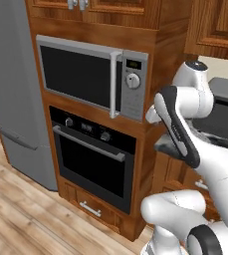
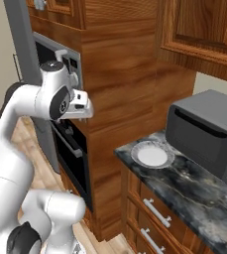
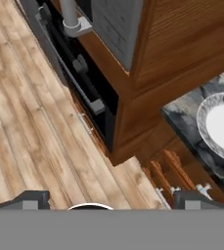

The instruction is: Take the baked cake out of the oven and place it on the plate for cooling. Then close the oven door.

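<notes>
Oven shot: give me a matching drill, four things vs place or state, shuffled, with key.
Things:
1. oven door
2. plate
3. microwave
4. toaster box

Place or state:
A. directly above the oven
B. shut, handle across the top
C. bare, near the counter's left end
D. on the counter, right of the plate

Pairs: 1-B, 2-C, 3-A, 4-D

Below your gripper [image 3: 108, 200], bare wood floor [image 3: 30, 127] leaves open room in front of the shut oven door [image 1: 93, 164]. Its bar handle [image 1: 88, 143] juts out. The microwave [image 1: 93, 77] and cabinet corner [image 2: 110, 99] crowd close beside your gripper.
</notes>
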